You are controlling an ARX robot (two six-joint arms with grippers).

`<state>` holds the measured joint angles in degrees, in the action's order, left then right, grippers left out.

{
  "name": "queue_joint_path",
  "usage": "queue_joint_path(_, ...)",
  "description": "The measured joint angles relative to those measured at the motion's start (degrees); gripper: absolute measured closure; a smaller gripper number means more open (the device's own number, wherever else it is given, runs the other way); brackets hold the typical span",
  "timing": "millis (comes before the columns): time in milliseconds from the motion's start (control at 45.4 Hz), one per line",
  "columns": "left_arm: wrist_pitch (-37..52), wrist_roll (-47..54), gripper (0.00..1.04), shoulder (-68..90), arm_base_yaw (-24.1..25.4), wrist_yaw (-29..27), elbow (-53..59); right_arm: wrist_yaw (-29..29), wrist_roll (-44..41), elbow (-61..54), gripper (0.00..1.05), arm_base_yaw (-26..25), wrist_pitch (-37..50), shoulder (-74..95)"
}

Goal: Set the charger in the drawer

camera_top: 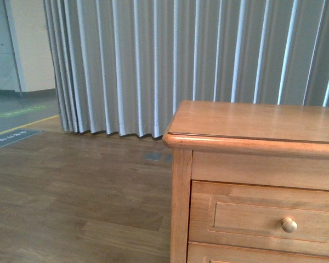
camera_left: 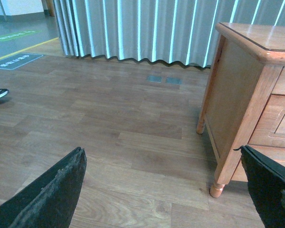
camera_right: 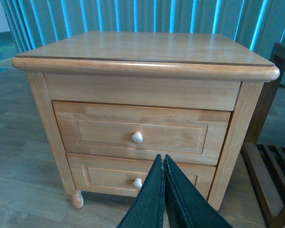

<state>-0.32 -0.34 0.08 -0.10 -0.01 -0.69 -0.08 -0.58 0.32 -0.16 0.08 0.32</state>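
While the floor signs are too blurry to read, the drawer (camera_right: pixel 141 131) sits closed at the cabinet's (camera_right: pixel 147 52) front, lying long from side to side, knob (camera_right: pixel 137 138) facing out. Right hand (camera_right: pixel 163 164) is pressed together. Left hand (camera_left: pixel 164 190) is wide apart.

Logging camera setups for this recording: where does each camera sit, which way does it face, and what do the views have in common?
Front view: on the robot's body, facing the curtain and cabinet; no arm shows.
Left wrist view: on the left arm, looking down at the floor beside the cabinet; left gripper open.
Right wrist view: on the right arm, facing the shut drawer; right gripper shut, empty.
All three share the cabinet. No charger shows.
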Motion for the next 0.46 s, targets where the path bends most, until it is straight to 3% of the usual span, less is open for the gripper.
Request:
queue_joint_path(198, 0.0, 0.0, 0.06, 0.0, 0.0, 0.0, 0.0, 0.0, 0.0, 0.0, 1.01, 0.0, -0.04, -0.07)
queue_joint_path(462, -0.02, 0.0, 0.06, 0.0, 0.0, 0.0, 0.0, 0.0, 0.0, 0.0, 0.5, 0.0, -0.04, -0.07)
